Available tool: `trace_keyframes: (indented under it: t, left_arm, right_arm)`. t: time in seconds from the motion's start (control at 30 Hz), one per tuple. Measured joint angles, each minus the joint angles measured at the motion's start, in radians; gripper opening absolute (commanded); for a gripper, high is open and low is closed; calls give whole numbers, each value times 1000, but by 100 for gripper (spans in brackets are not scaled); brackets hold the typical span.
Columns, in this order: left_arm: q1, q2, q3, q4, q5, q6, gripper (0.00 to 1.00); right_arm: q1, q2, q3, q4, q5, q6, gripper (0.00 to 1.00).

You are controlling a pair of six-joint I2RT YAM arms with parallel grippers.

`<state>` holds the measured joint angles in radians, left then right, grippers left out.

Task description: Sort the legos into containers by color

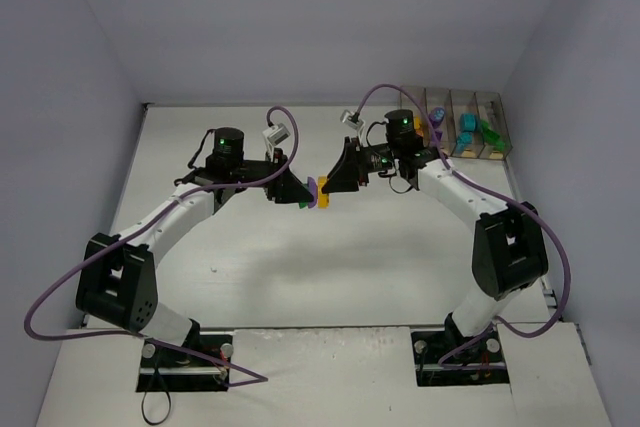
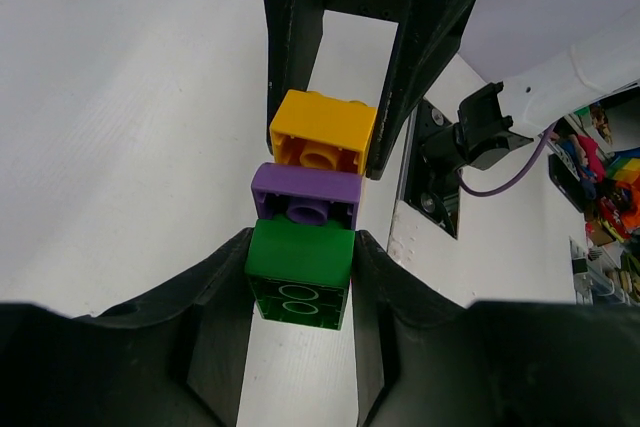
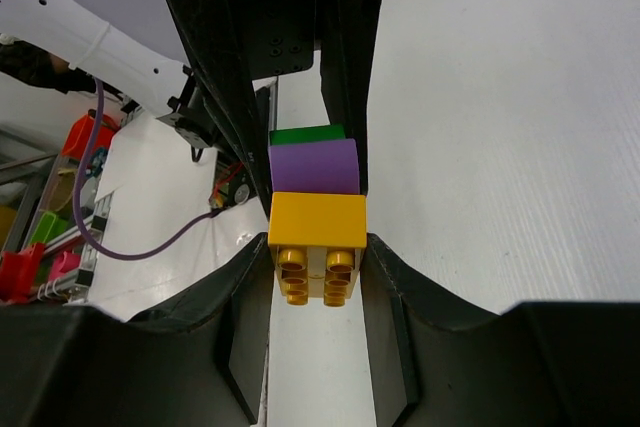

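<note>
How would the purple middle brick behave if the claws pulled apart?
Probably rigid; the purple brick looks like hard plastic. It likely stays snapped to the green brick in the left claw or the yellow brick in the right claw. Seemingly light: only neighbours hold it.

White table (image 1: 330, 267), pale lavender walls (image 1: 300, 17)

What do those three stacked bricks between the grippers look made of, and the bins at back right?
The yellow brick, purple brick and green brick: hard moulded plastic, smooth, slightly glossy, with crisp edges and soft highlights. The bins: probably clear tinted plastic; the sorted bricks show through the walls.
</note>
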<state>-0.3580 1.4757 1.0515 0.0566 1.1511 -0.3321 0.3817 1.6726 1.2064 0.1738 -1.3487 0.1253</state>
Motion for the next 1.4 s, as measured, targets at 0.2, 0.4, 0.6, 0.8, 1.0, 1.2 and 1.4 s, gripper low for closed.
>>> trace_keyframes:
  t: [0.2, 0.4, 0.6, 0.8, 1.0, 1.2, 1.4]
  left_arm:
    - [0, 0, 0, -3, 1, 10, 0]
    - [0, 0, -1, -9, 0, 15, 0]
    - [0, 0, -1, -18, -46, 38, 0]
    - [1, 0, -2, -36, -48, 50, 0]
    - [1, -6, -13, -37, -53, 52, 0]
    - [1, -12, -27, -38, -53, 51, 0]
    - [1, -45, -55, -38, -61, 40, 0]
  right_arm:
    - [4, -15, -31, -27, 26, -28, 0]
    - [5, -16, -38, -39, 33, -47, 0]
    - [-8, -23, -38, -54, 103, -44, 0]
    - [-118, -26, -26, -68, 315, -31, 0]
    - [-255, -24, 60, -93, 551, -15, 0]
    - [-314, 50, 217, -92, 826, -23, 0]
    - [-321, 243, 369, -51, 1032, -55, 0]
